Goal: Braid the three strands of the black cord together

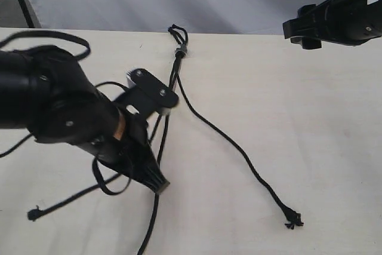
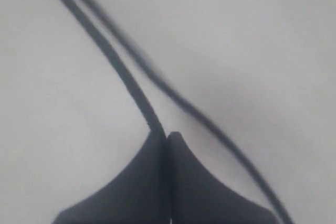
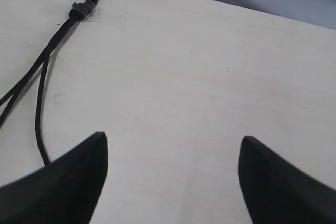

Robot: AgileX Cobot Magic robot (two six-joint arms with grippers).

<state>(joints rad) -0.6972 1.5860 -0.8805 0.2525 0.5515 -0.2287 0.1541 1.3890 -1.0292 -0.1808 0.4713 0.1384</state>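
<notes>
Three thin matte black woven strands (image 1: 245,157) fan across the pale counter (image 1: 298,117); left tool (image 2: 167,136) pinches one, right tool (image 3: 173,137) stands partly open.

Soft, even light fills the exterior view: the pale table (image 1: 310,117) is bright without glare, and the black cord (image 1: 179,52) throws only a thin, faint shadow. The left arm (image 1: 59,106), close to the lens, is a dark, slightly soft mass with little surface detail. The left wrist view is poorest, greyish and blurred throughout; the strand (image 2: 126,80) meeting the left gripper (image 2: 167,136) has fuzzy edges, and a second strand (image 2: 210,124) is perhaps blurrier still. The right wrist view is sharper on the tabletop, while the right gripper (image 3: 173,145) fingertips (image 3: 89,166) are flat black, unfocused silhouettes.
</notes>
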